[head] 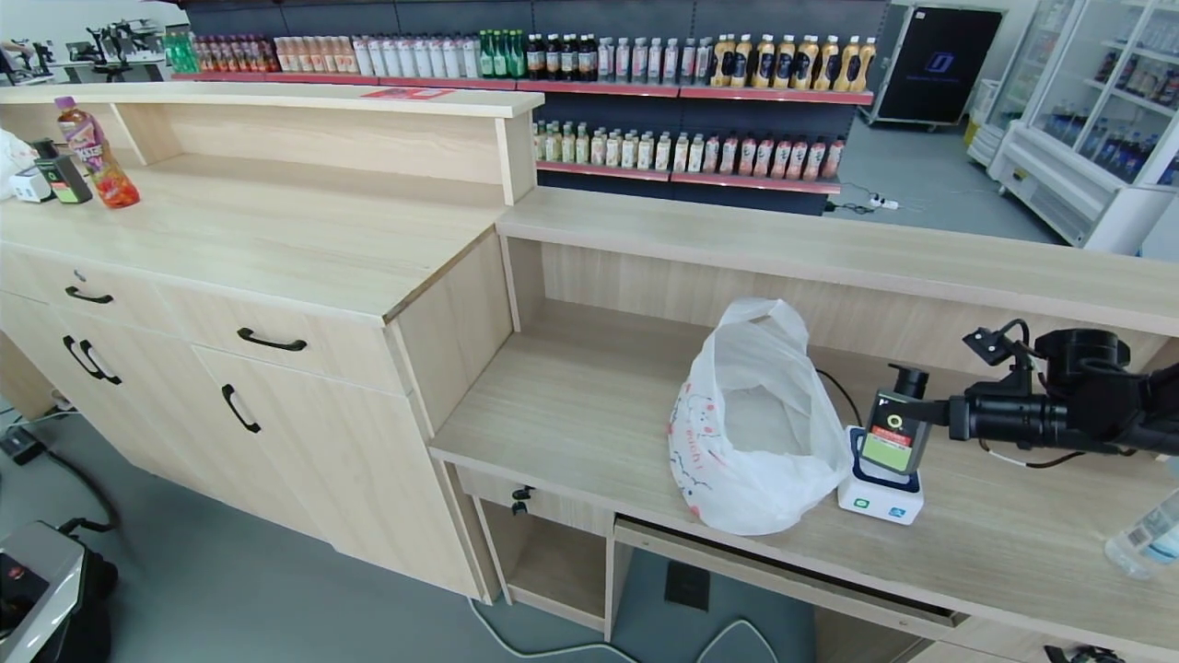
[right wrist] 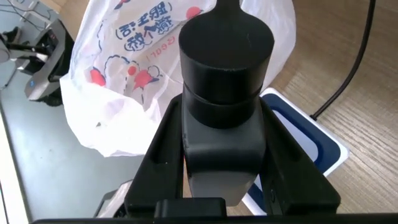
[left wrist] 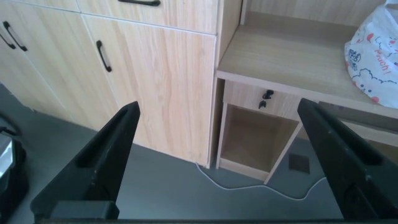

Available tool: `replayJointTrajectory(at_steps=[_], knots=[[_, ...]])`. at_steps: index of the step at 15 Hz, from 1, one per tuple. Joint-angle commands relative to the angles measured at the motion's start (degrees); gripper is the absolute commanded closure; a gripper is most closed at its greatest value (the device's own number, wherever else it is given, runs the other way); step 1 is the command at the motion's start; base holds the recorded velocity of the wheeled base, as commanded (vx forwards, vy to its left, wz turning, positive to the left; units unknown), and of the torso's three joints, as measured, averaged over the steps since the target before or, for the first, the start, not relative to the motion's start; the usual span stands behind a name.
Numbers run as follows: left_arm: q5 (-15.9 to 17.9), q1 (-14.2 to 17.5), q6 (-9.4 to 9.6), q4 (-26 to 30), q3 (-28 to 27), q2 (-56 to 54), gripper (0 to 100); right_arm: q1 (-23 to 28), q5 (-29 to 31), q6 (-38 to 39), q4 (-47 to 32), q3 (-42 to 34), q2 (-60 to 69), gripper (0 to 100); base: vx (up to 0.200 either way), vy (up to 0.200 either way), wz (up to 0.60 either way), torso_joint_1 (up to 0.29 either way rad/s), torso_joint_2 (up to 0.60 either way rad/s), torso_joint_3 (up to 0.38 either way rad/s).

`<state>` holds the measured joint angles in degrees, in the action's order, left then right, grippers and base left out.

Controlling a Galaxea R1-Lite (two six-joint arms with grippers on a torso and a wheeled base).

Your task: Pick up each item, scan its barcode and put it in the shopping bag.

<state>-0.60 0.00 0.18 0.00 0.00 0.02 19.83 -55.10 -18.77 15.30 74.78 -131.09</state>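
Note:
My right gripper (head: 924,413) is shut on a dark pump bottle with a green label (head: 893,437). It holds the bottle upright just above the white and blue barcode scanner (head: 880,494) on the lower counter. The right wrist view looks down on the bottle's black cap (right wrist: 225,68) between the gripper's fingers (right wrist: 163,149), over the scanner (right wrist: 314,146). A white plastic shopping bag (head: 751,433) stands open directly left of the scanner, touching it. My left gripper (left wrist: 217,168) hangs open with nothing in it, above the floor in front of the cabinet.
On the higher counter at far left stand a juice bottle (head: 95,152), a second dark pump bottle (head: 60,172) and a white item (head: 26,184). A clear water bottle (head: 1145,539) lies at the right edge. Drink shelves (head: 682,92) line the back.

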Motion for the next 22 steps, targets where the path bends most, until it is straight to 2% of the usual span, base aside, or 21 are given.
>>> replayJointTrajectory(at_steps=[1, 3, 12, 14, 16, 19, 20, 22], knots=[[0.0, 0.0, -0.01, 0.0, 0.0, 0.0, 0, -0.2, 0.4, 0.0, 0.1, 0.0, -0.4, 100, 0.0, 0.0, 0.0, 0.0, 0.0, 0.0], [0.0, 0.0, -0.01, 0.0, 0.0, 0.0, 0, -0.2, 1.9, -0.4, 0.1, -0.1, -0.5, 100, 0.0, 0.0, 0.0, 0.0, 0.0, 0.0], [0.0, 0.0, -0.01, 0.0, 0.0, 0.0, 0, -0.2, 2.0, -0.7, 0.0, -0.4, -0.4, 100, 0.0, 0.0, 0.0, 0.0, 0.0, 0.0], [0.0, 0.0, -0.01, 0.0, 0.0, 0.0, 0, -0.2, 2.9, -0.8, -0.1, -1.2, 3.2, 100, 0.0, 0.0, 0.0, 0.0, 0.0, 0.0], [0.0, 0.0, -0.01, 0.0, 0.0, 0.0, 0, -0.2, 10.3, -1.7, 0.3, -6.6, 11.5, 100, 0.0, 0.0, 0.0, 0.0, 0.0, 0.0], [0.0, 0.0, -0.01, 0.0, 0.0, 0.0, 0, 0.4, 13.8, -8.3, 0.7, -13.6, 20.6, 100, 0.0, 0.0, 0.0, 0.0, 0.0, 0.0], [0.0, 0.0, -0.01, 0.0, 0.0, 0.0, 0, 0.3, 18.4, -8.8, 0.5, -15.1, 22.8, 100, 0.0, 0.0, 0.0, 0.0, 0.0, 0.0], [0.0, 0.0, -0.01, 0.0, 0.0, 0.0, 0, -0.6, 31.5, -8.9, 0.2, -19.1, 26.1, 100, 0.0, 0.0, 0.0, 0.0, 0.0, 0.0]])
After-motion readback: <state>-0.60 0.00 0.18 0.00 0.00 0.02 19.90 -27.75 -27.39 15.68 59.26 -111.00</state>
